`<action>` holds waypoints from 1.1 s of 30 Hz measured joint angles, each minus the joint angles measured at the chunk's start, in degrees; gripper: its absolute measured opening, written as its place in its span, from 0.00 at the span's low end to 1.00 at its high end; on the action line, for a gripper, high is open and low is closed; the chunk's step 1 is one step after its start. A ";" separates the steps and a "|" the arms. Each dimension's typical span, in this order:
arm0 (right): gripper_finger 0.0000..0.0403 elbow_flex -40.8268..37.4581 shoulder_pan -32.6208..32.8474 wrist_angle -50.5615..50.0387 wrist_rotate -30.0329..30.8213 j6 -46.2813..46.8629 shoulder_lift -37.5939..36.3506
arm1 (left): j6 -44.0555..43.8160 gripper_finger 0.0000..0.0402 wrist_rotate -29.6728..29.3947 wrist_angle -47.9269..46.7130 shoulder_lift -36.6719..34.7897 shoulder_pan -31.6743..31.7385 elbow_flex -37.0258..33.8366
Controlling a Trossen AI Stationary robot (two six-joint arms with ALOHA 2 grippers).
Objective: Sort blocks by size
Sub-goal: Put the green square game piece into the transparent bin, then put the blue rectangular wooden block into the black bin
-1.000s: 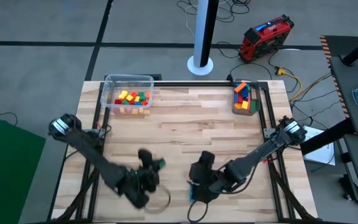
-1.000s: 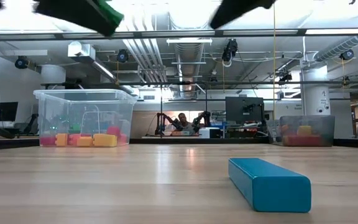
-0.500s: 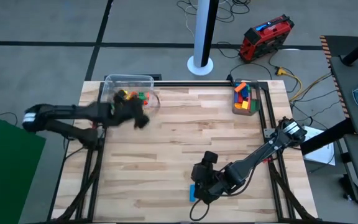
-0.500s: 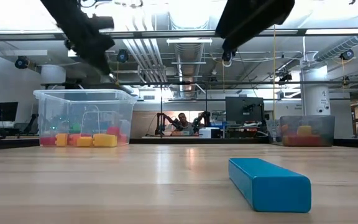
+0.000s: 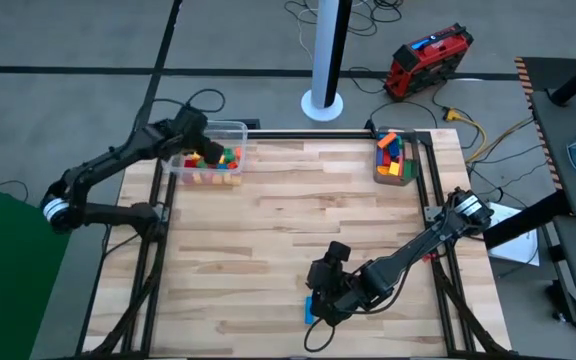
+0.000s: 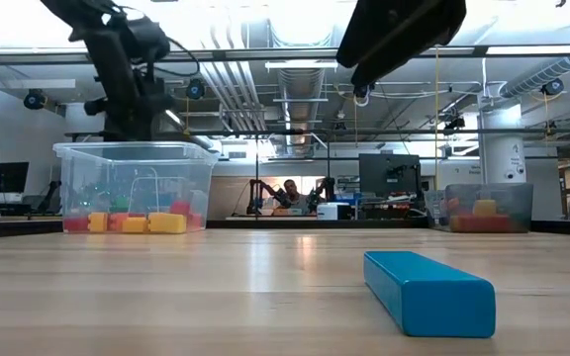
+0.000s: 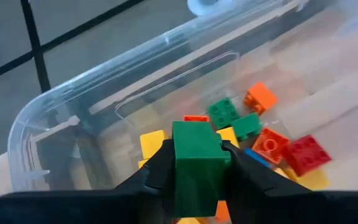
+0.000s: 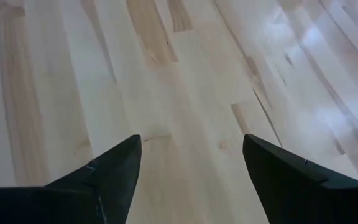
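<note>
So we had the left gripper (image 7: 197, 163) over the clear tub (image 5: 236, 131), pinching a green block (image 7: 195, 165); right gripper (image 8: 191, 168) spread above the blue bar (image 6: 428, 289). No readable labels.

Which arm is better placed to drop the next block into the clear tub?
The left. Its gripper is shut on a green block right above the clear tub. The right gripper hangs open and empty over the near table by the blue bar.

Blocks in two bins at the table's far corners, one bar near the front.
A tub (image 5: 206, 133) of blocks (image 5: 215, 159) sits upper left; a second bin (image 5: 393, 160) upper right; the bar (image 6: 427, 290) lies lower centre under the right gripper (image 5: 320, 300).
</note>
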 joint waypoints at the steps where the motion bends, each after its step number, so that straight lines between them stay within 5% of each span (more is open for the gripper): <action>1: 0.68 -0.02 0.00 0.03 0.00 0.01 0.00 | 0.09 0.22 -0.17 0.05 0.74 0.25 0.00; 9: 0.71 -0.15 -0.02 0.20 0.00 1.72 0.00 | 1.50 0.43 -1.94 0.11 3.25 -1.77 -0.09; 15: 0.69 -0.49 0.50 0.49 0.05 -0.86 0.02 | -1.07 0.49 -1.97 0.18 0.16 -9.26 -0.49; 22: 0.63 -3.29 2.70 6.41 -2.19 -8.16 0.36 | -7.48 0.49 -5.46 2.80 -3.52 -28.72 -3.31; 33: 0.66 -3.36 4.13 9.09 -3.74 -8.21 5.38 | -20.63 0.50 -26.95 6.94 -1.65 -64.74 -6.34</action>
